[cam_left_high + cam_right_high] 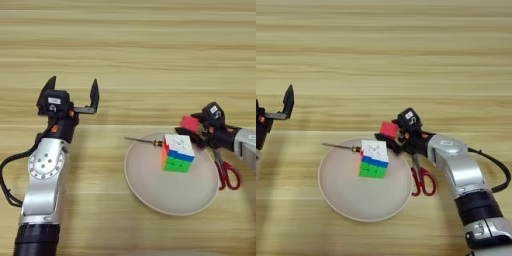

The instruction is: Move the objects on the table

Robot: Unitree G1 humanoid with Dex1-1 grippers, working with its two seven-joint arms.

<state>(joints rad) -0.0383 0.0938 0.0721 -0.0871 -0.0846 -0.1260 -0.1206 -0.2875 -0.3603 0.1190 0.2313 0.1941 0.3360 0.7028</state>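
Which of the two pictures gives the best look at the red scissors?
The right eye view: the scissors show both red handle loops beside the plate, below the right gripper. The left eye view shows the same loops, but near the picture's right edge.

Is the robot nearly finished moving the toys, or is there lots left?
Looks about halfway. Done: the multicoloured white-topped puzzle cube already sits on the round beige plate. Under way: the right gripper is closing on the small red cube at the plate's far edge. Left: the thin screwdriver lies across the rim, the red-handled scissors lie beside the plate. The left gripper waits open.
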